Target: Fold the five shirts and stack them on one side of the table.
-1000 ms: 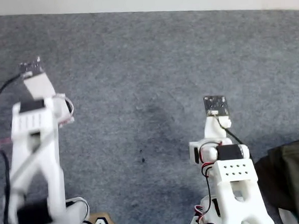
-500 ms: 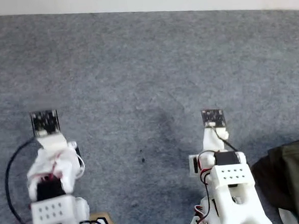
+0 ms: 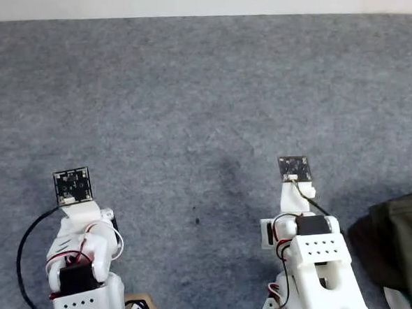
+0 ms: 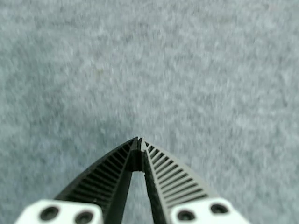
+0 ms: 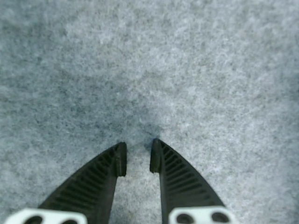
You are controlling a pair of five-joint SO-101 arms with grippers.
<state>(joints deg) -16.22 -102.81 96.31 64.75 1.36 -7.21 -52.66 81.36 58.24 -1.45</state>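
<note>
Right now I am watching the left claw (image 4: 139, 145) hanging over the grey tabletop (image 3: 188, 85), its two sides pressing together at the tips and gripping nothing. The right claw (image 5: 138, 158) is hanging over the same grey surface, standing parted by a narrow gap and also carrying nothing. A dark olive heap of shirts (image 3: 399, 244) is lying off to the right claw's right and behind it, beside that arm's base and apart from both claws.
</note>
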